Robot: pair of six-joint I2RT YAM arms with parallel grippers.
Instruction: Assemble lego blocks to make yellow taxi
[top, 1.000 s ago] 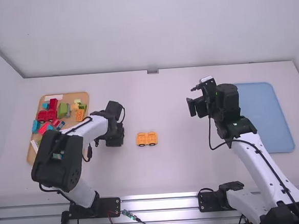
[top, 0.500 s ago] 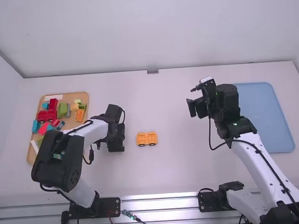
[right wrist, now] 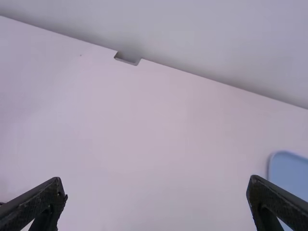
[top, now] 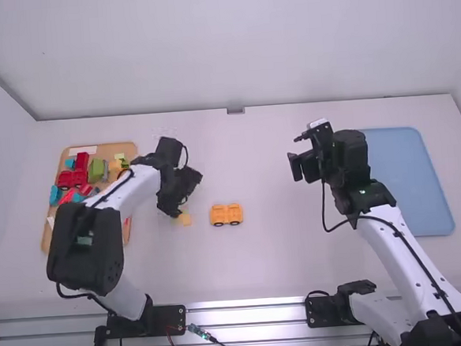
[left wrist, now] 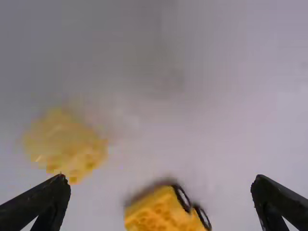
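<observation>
In the high view an orange-yellow wheeled block (top: 226,214) lies on the table in the middle. A smaller yellow block (top: 185,220) rests to its left, partly under my left gripper (top: 177,204). The left wrist view has the wheeled block (left wrist: 163,211) at the bottom and the blurred yellow block (left wrist: 67,147) at left; my left gripper (left wrist: 160,202) is open with its fingers wide apart. My right gripper (top: 294,159) is held over the right half of the table; in its wrist view the right gripper (right wrist: 158,199) is open, nothing between its fingers.
On the left, a wooden tray (top: 48,237) carries red, green, blue and yellow blocks, partly behind the left arm. A blue tray (top: 409,180) lies on the right, beside the right arm. The table's back edge shows a small notch (top: 236,110).
My left gripper has turned and opened, and the small yellow block has come into sight beneath it. The wheeled block and right arm have stayed put.
</observation>
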